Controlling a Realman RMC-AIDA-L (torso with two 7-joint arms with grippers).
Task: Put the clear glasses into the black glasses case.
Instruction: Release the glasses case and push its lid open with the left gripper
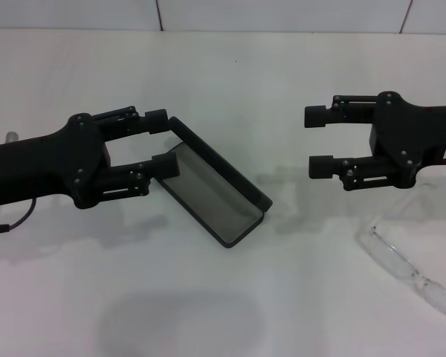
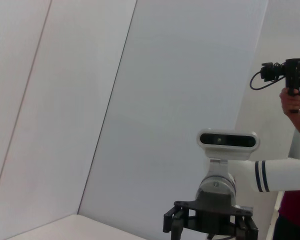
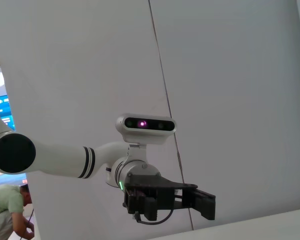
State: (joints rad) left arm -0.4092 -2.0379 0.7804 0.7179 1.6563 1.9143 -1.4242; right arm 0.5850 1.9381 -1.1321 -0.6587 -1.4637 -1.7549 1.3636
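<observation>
The white tabletop [image 1: 230, 82] carries everything here, and on it the task looks to be at its very start: nothing is grasped and the glasses are not yet in the case. The left gripper [image 1: 162, 143], a black two-fingered claw on a black forearm, reaches in from the left side with its fingers spread wide, the fingertips high above the table and only lined up, in the head view, with the near end of the matte black rectangular glasses case [image 1: 212, 195], which lies open and slanted at the table's middle with its grey lining facing up and its lid raised along the far edge. Those fingertips do not touch the case. The right gripper [image 1: 320, 141], of the same black build, comes in from the right side, likewise wide open and empty, held level and pointing toward the case but well apart from it. The clear transparent plastic wraparound glasses [image 1: 412, 271] lie on the table near the front right corner, below and beyond the right gripper's body, well apart from the case. My judgement is that the next move belongs to the right arm: it should swing back and down over the glasses and close on the frame, while the left gripper could steady the open case.
</observation>
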